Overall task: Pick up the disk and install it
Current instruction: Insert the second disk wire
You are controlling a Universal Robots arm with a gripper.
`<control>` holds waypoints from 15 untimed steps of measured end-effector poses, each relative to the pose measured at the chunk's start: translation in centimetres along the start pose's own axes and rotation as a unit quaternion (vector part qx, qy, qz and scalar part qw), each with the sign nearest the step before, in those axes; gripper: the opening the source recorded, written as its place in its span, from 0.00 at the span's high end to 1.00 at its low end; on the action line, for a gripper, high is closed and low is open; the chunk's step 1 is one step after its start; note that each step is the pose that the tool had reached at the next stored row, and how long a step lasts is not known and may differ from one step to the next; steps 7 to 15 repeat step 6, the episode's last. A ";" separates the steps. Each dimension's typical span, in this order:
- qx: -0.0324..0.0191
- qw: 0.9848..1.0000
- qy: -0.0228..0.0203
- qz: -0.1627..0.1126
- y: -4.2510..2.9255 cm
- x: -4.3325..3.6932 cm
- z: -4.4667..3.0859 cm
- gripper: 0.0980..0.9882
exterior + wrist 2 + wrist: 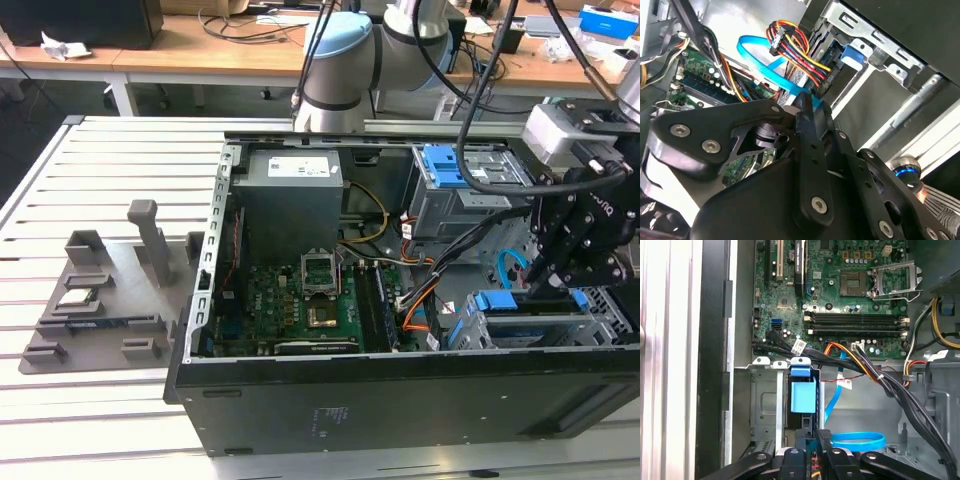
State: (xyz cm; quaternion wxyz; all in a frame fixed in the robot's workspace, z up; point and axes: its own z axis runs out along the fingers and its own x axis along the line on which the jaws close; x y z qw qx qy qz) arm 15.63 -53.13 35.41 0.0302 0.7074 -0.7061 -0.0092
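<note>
While the gripper (812, 440) sits closed over the disk (803, 397) inside the computer case (400, 400) — stiff, likely delicate — its blue frame offers the safest hold.

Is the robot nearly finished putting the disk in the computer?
Nearly, it seems. Done: the disk stands edge-on inside the grey drive cage. In hand: the end effector sits right at the disk's near end. Left: I cannot tell whether the disk is pushed fully home.

Claw (548, 280) low over blue-framed disk (520, 302); open computer case (300, 400).
</note>
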 end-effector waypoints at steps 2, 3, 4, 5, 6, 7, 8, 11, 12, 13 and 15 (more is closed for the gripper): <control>0.000 1.000 0.000 0.000 0.05 -0.29 -0.89 0.86; 0.000 1.000 0.000 0.000 0.07 -0.35 -1.22 0.86; 0.000 1.000 0.000 0.000 0.09 -0.39 -1.59 0.99; 0.000 1.000 0.000 0.000 0.11 -0.42 -2.02 0.99; 0.000 1.000 0.000 0.000 0.14 -0.43 -2.61 0.99; 0.000 1.000 0.000 0.000 0.14 -0.43 -2.61 0.99; 0.000 1.000 0.000 0.000 0.14 -0.43 -2.61 0.99; 0.000 1.000 0.000 0.000 0.14 -0.43 -2.61 0.99; 0.000 1.000 0.000 0.000 0.14 -0.43 -2.61 0.99; 0.000 1.000 0.000 0.000 0.14 -0.43 -2.61 0.99; 0.000 1.000 0.000 0.000 0.14 -0.43 -2.61 0.99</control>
